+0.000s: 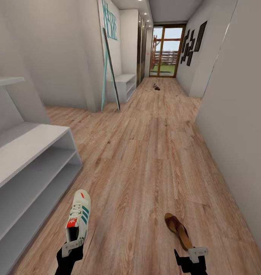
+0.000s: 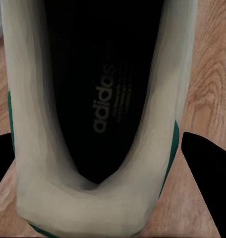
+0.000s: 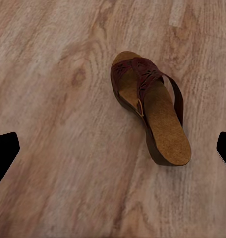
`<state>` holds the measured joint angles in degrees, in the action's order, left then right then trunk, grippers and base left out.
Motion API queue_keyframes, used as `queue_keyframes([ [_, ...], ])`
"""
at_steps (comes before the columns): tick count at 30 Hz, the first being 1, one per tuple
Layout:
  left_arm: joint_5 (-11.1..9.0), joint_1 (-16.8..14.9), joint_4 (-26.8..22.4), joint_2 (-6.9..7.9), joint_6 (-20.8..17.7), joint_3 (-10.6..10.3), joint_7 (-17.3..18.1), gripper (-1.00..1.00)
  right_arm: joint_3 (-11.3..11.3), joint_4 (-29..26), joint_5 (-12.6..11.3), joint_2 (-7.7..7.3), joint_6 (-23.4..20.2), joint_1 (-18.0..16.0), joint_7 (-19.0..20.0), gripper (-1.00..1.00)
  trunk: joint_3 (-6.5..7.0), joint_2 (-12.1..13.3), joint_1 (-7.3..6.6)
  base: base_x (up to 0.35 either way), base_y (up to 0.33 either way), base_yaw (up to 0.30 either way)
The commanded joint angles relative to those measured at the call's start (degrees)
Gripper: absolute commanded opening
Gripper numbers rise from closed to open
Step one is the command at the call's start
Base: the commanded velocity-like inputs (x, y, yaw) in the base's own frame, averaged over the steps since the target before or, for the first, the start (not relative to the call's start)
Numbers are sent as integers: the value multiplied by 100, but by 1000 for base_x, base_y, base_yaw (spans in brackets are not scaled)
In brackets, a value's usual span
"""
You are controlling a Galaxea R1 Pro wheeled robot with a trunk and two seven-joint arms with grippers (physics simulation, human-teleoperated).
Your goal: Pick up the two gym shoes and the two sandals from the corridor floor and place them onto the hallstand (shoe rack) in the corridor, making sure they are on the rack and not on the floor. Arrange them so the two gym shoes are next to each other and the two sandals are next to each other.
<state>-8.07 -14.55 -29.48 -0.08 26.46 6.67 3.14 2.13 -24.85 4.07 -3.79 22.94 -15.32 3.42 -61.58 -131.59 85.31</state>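
Printed inside the one gym shoe [image 2: 98, 99] is "adidas"; the left gripper [image 1: 72, 248] has its jaws apart, one on each side of the heel. That shoe is held above the corridor floor [image 1: 145, 160] beside the hallstand [image 1: 27, 168]. One sandal [image 3: 150, 111] lies on the floor before the right gripper [image 1: 191, 256], whose jaws are spread wide. Another small dark shoe [image 1: 156, 87] lies far down the corridor.
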Motion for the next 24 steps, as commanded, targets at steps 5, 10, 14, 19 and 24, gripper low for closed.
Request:
queue_keyframes([
  [5,-47,-4,4,-1,11,1,28,-100,24,-2,42,1,17,1,18,100,-4,-2,-1,0,-202,112],
  [10,-48,-4,4,-1,9,8,23,-100,19,-2,39,1,17,-1,21,100,-4,-2,-1,0,-233,10],
  [14,-54,-4,4,6,9,10,21,-100,17,-3,37,1,17,-2,20,100,-4,-2,-1,6,-186,1],
  [19,-54,-4,6,8,9,11,21,-100,19,-4,39,1,17,-1,20,100,-4,-2,-1,4,-11,0],
  [24,-54,-4,5,8,9,10,20,-100,20,-4,40,1,17,-2,18,100,-4,-2,-1,1,-2,21],
])
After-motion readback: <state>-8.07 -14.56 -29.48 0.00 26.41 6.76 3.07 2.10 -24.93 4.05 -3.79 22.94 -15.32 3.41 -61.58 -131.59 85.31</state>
